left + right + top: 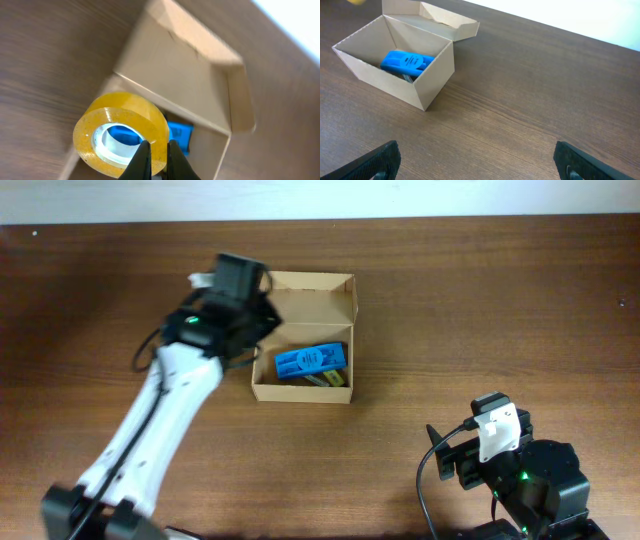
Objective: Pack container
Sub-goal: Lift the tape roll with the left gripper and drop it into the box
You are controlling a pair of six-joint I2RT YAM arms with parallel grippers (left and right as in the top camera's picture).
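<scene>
The container [310, 282] is an open tan cardboard box with its flap lid folded back; it also shows in the right wrist view [432, 70] and the left wrist view [200, 75]. A blue plastic item [311, 359] lies inside it [405, 61]. My left gripper [159, 152] is shut on a roll of yellow tape [120, 132] and holds it above the box's left edge. In the overhead view the left arm head [225, 310] hides the tape. My right gripper [475, 162] is open and empty over bare table, away from the box.
A dark wooden table [480, 310] carries everything. The right arm base [520, 470] sits at the front right. A pale strip runs along the table's far edge [400, 200].
</scene>
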